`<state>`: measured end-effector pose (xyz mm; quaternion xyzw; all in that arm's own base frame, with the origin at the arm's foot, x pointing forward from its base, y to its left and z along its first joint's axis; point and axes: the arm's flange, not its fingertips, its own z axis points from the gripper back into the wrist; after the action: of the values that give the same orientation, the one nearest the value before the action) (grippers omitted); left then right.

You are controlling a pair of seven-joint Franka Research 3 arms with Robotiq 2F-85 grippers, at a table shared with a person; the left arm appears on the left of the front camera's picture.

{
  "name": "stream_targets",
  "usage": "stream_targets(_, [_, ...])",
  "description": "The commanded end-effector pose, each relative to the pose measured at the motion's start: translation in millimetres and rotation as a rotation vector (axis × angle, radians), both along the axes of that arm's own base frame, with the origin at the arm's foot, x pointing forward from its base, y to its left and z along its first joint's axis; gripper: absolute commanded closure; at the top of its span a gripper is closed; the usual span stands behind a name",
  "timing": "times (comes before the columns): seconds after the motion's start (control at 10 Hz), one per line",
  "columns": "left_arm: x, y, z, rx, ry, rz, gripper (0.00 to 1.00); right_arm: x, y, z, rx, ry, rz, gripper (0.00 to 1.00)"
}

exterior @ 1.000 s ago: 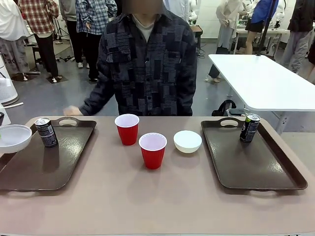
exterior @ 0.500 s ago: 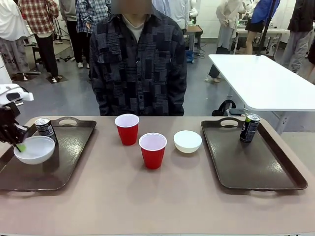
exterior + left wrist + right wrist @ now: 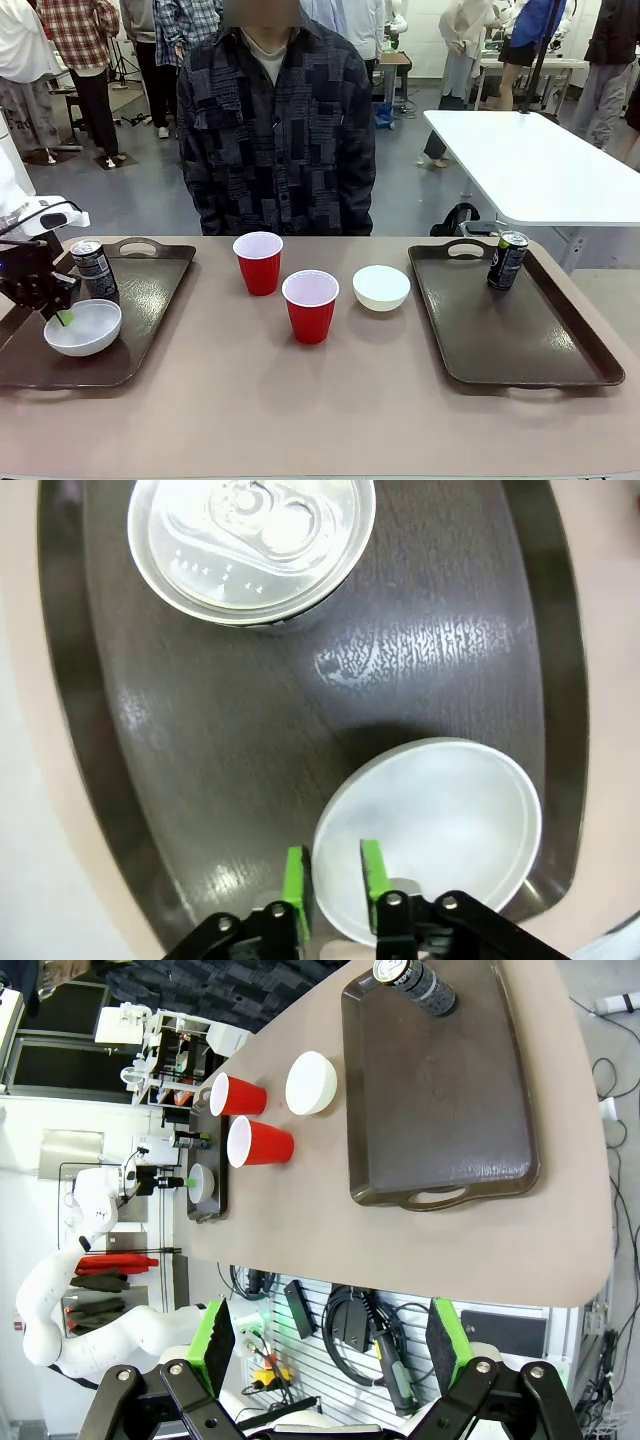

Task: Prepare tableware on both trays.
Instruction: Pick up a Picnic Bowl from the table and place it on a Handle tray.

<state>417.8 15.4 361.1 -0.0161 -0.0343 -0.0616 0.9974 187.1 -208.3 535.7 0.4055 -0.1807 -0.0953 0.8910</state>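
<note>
Left claw (image 3: 333,880) clamped on bowl (image 3: 83,327) rim, bowl low on left tray (image 3: 150,300), near side of can (image 3: 94,268). Right claw (image 3: 330,1345) apart, empty. Step: placing bowl. Next: seat it, release, lift clear of rim.

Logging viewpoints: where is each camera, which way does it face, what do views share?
Front: on the robot's side, facing across the table to the person; left tool at the left tray.
Left wrist: looking down on bowl and can; left tool grips the bowl's rim.
Right wrist: raised, rolled, overlooking the table; right tool open.
Shared: the bowl.
</note>
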Motion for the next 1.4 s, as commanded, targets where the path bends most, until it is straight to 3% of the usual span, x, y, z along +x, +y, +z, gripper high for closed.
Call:
stream_targets(0.0, [0.7, -1.2, 5.3, 0.019, 0.012, 0.026, 0.0, 0.8, -0.1, 0.1, 0.015, -0.007, 0.006, 0.0])
stream_targets(0.1, [-0.2, -2.5, 22.4, 0.019, 0.017, 0.014, 0.2, 0.8, -0.1, 0.1, 0.015, -0.007, 0.006, 0.0])
stream_targets(0.2, [-0.8, -2.8, 24.5, 0.018, 0.015, 0.011, 0.0, 0.8, -0.1, 0.1, 0.015, -0.007, 0.006, 0.0])
stream_targets(0.4, [-2.9, -8.6, 40.4, -0.005, 0.026, -0.011, 0.0, 0.8, -0.1, 0.1, 0.015, -0.007, 0.006, 0.0])
stream_targets(0.5, [-4.0, -16.3, 51.3, -0.018, 0.044, -0.032, 0.37, 0.8, -0.1, 0.1, 0.015, -0.007, 0.006, 0.0])
stream_targets(0.6, [-7.2, -24.6, 59.5, -0.022, 0.057, -0.05, 0.28, 0.8, -0.1, 0.1, 0.015, -0.007, 0.006, 0.0])
stream_targets(0.7, [-11.2, -31.2, 67.6, -0.02, 0.08, -0.059, 0.25, 0.8, -0.1, 0.1, 0.015, -0.007, 0.006, 0.0])
stream_targets(1.1, [-17.3, -30.6, 85.4, -0.031, 0.043, -0.056, 0.25, 0.8, -0.1, 0.1, 0.015, -0.007, 0.006, 0.0])
stream_targets(1.2, [-10.9, -25.5, 88.9, -0.082, 0.058, -0.05, 0.25, 0.8, -0.1, 0.1, 0.015, -0.007, 0.006, 0.0])
stream_targets(1.3, [-5.8, -8.4, 100.1, -0.243, 0.056, -0.015, 0.25, 0.8, -0.1, 0.1, 0.015, -0.007, 0.006, 0.0])
